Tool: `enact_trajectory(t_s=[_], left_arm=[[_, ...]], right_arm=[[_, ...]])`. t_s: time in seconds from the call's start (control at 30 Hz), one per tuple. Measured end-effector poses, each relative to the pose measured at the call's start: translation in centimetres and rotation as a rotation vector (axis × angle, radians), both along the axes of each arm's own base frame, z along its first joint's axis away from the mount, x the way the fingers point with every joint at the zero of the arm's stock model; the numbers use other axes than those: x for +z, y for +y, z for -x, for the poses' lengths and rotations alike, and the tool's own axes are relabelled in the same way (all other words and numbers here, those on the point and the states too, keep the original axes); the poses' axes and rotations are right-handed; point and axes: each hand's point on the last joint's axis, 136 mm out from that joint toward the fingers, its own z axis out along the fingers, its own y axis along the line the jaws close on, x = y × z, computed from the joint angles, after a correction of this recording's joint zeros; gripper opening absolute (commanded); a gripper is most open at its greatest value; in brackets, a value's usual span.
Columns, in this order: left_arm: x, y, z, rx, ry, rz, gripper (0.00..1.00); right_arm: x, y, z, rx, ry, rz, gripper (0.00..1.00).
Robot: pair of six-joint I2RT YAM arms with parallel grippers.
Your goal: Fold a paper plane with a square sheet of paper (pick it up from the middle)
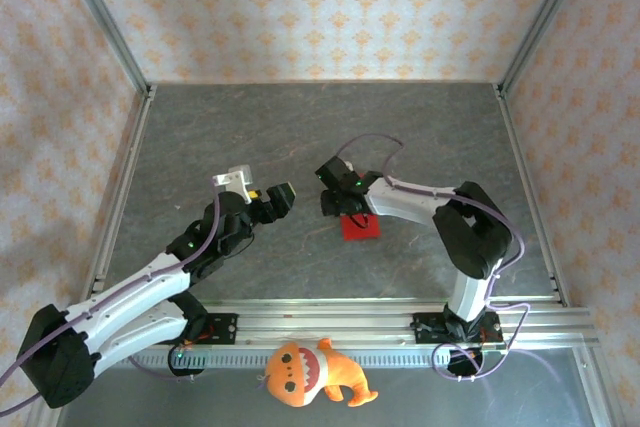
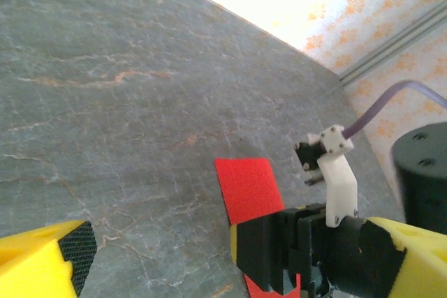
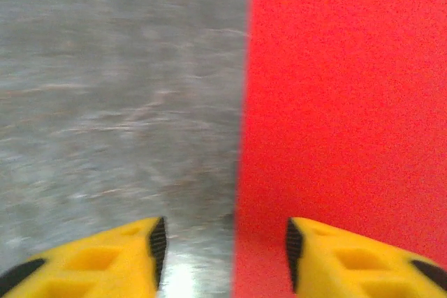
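Square sheet of paper [image 3: 342,102], on table [image 3: 105,102], under right hand [image 3: 225,236]

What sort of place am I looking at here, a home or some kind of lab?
Probably a lab test booth: left arm and right arm bolted to a rail, a stone-look table, wallpapered panels in metal framing.

Nothing written could be read on any surface (the wallpaper [image 1: 320,7] carried a repeating orange ornament, no lettering).
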Motion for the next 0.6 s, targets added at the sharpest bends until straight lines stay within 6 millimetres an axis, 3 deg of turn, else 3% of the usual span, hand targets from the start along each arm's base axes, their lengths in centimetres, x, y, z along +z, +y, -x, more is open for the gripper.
enact_trajectory(t_s=[0.13,0.27,0.4,0.6], left_arm=[[-1.6,-2.0,0.0,-0.086,0.048,0.01,0.87],[-5.2,-4.5,-0.2,-0.186,0.178,-0.009,0.65],[-7.5,-7.9,-1.1,-0.282,0.297,0.012,0.49],[-9.2,-11.8,-1.8,-0.383,0.37,0.068,0.46]], right_arm=[[3.1,-1.0,0.2,-0.019,-0.008,-0.228,0.51],[5.4,-5.3,-1.2,-0.14,-0.032,-0.448,0.4],[3.1,-8.3,-1.5,-0.234,0.064,-0.545,0.22],[0.0,-8.0,-0.1,-0.22,0.206,-0.572,0.15]])
